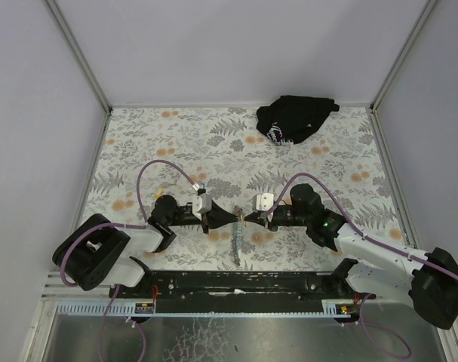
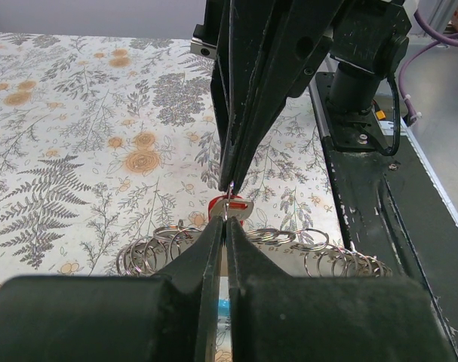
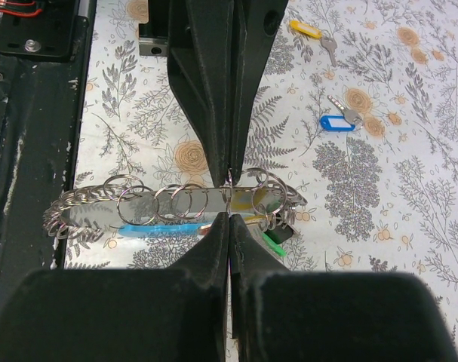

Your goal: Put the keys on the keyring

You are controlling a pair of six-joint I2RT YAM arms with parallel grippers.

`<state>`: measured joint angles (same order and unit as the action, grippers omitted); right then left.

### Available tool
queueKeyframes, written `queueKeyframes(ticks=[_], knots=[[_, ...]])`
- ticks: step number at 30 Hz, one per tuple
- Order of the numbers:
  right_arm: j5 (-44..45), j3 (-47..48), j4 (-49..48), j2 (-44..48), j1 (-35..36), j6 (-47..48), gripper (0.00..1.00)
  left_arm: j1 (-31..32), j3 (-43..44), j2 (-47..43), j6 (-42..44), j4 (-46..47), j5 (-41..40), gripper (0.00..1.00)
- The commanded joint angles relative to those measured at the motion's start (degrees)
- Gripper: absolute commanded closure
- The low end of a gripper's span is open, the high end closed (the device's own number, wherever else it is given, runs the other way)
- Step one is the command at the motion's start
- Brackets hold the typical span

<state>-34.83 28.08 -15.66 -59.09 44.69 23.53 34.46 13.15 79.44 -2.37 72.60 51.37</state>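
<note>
My two grippers meet tip to tip over the middle of the table, left gripper (image 1: 230, 216) and right gripper (image 1: 249, 219), both shut. A thin metal keyring (image 2: 228, 197) stands edge-on between the tips, and both seem to pinch it. A red-tagged key (image 2: 236, 205) sits right at the left gripper (image 2: 225, 220); I cannot tell whether it hangs on the ring. In the right wrist view the keyring (image 3: 229, 181) shows just beyond the right gripper (image 3: 229, 215). A yellow-tagged key (image 3: 305, 29) and a blue-tagged key (image 3: 339, 121) lie loose on the cloth.
Under the grippers lies a flat metal bar with several split rings (image 3: 176, 202), with light-blue (image 3: 157, 228) and green (image 3: 275, 242) pieces beside it. A black cloth bundle (image 1: 296, 119) sits at the far edge, just right of centre. The black base rail (image 1: 236, 283) runs along the near edge.
</note>
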Motion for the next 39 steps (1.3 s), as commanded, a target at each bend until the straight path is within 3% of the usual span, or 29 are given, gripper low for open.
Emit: queueKeyframes(ticks=[1,39], knots=[[1.8,0.5,-1.7,0.6,0.5,0.5,1.00,0.3,1.2,-1.2,1.0,2.9,-0.9,1.00],[0.4,1.2,-0.8,0.0,0.9,0.8,1.00,0.6,1.7,-0.7,0.7,2.5,-1.0,1.00]])
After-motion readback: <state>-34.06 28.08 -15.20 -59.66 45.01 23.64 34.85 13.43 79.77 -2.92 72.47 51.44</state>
